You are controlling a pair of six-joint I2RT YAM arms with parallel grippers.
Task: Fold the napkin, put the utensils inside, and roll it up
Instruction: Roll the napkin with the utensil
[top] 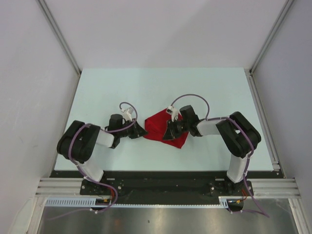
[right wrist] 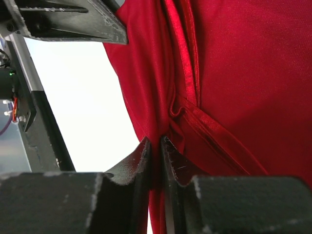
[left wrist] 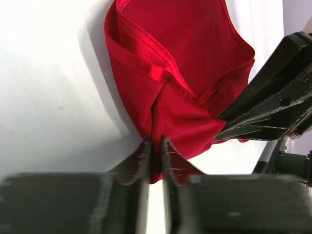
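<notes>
The red napkin (top: 160,125) lies bunched and partly folded at the middle of the table, between the two arms. My left gripper (top: 142,131) is shut on the napkin's left corner; in the left wrist view its jaws (left wrist: 156,146) pinch a fold of the red cloth (left wrist: 180,58). My right gripper (top: 170,132) is shut on the napkin's near edge; in the right wrist view its jaws (right wrist: 156,144) clamp a gathered fold of the cloth (right wrist: 234,73). The orange utensil is out of view in all views.
The pale table (top: 122,87) is bounded by grey walls and metal rails (top: 61,36) at left and right. The right gripper's black fingers (left wrist: 273,97) sit close beside the left gripper. The left gripper's body (right wrist: 63,19) shows at the upper left of the right wrist view.
</notes>
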